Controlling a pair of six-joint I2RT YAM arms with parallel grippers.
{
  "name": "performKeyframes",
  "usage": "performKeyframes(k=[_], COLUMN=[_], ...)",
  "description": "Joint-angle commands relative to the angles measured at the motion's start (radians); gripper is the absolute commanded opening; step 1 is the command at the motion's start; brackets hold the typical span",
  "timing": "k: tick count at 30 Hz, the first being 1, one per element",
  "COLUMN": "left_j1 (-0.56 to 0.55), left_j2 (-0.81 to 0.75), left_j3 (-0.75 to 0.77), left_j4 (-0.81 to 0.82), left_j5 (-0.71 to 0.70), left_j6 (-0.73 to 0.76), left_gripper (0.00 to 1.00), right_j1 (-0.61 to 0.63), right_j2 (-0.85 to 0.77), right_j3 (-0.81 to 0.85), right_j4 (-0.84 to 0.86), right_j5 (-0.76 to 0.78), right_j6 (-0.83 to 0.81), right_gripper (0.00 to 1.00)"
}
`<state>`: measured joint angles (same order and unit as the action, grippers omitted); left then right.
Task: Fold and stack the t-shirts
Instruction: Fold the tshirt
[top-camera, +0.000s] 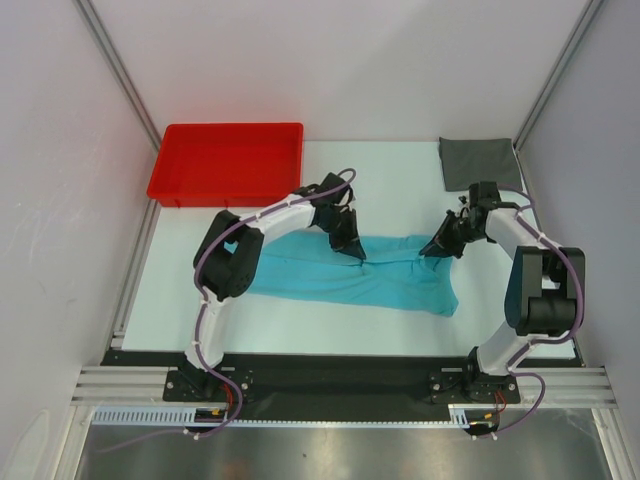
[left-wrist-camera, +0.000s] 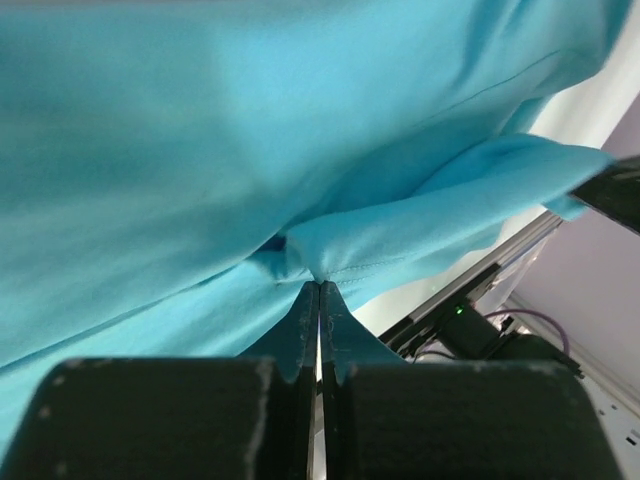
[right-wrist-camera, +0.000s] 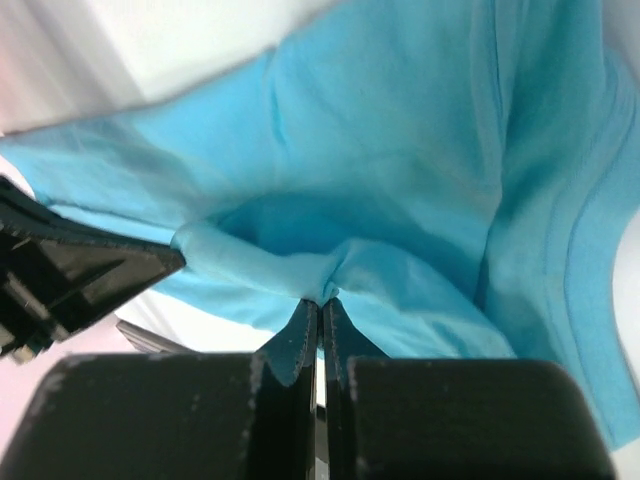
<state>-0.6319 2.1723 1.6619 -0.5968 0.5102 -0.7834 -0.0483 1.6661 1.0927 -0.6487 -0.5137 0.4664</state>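
Note:
A turquoise t-shirt (top-camera: 370, 278) lies stretched across the middle of the white table, partly folded lengthwise. My left gripper (top-camera: 352, 252) is shut on a fold near the shirt's middle; the left wrist view shows its tips (left-wrist-camera: 319, 284) pinching a fold of turquoise t-shirt (left-wrist-camera: 300, 150). My right gripper (top-camera: 437, 250) is shut on the same fold further right, and the right wrist view has its tips (right-wrist-camera: 321, 299) pinching bunched turquoise t-shirt (right-wrist-camera: 400, 180). A dark grey t-shirt (top-camera: 477, 161), folded into a small rectangle, rests at the back right corner.
A red plastic tray (top-camera: 228, 162) stands at the back left. White walls with metal frame rails enclose the table on three sides. The arms' bases sit on a black rail (top-camera: 340, 380) at the near edge.

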Motion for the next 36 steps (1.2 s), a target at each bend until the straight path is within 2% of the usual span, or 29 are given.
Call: performKeyframes(k=[1, 15, 32, 34, 35, 36], left_j1=[0.008, 0.000, -0.025, -0.025, -0.025, -0.025], left_j2=[-0.074, -0.115, -0.108, -0.109, -0.111, -0.120], left_j3=[-0.049, -0.137, -0.194, -0.188, -0.186, -0.185], left_j4=[-0.018, -0.015, -0.057, -0.076, -0.084, -0.089], left_j5=[0.036, 0.065, 0.041, 0.016, 0.007, -0.005], left_j6=[0.035, 0.055, 0.102, 0.116, 0.122, 0.128], left_gripper=[0.00, 0.00, 0.00, 0.05, 0.07, 0.16], right_j1=[-0.005, -0.005, 0.002, 0.002, 0.001, -0.001], right_j2=[-0.086, -0.150, -0.233, -0.230, -0.230, -0.235], right_j3=[-0.025, -0.105, -0.284, -0.297, -0.295, -0.292], right_j4=[-0.058, -0.173, -0.170, -0.172, -0.177, -0.181], right_j5=[-0.023, -0.082, -0.071, -0.069, -0.069, -0.072], right_j6=[0.003, -0.018, -0.012, -0.018, -0.021, -0.026], right_gripper=[0.00, 0.00, 0.02, 0.06, 0.11, 0.16])
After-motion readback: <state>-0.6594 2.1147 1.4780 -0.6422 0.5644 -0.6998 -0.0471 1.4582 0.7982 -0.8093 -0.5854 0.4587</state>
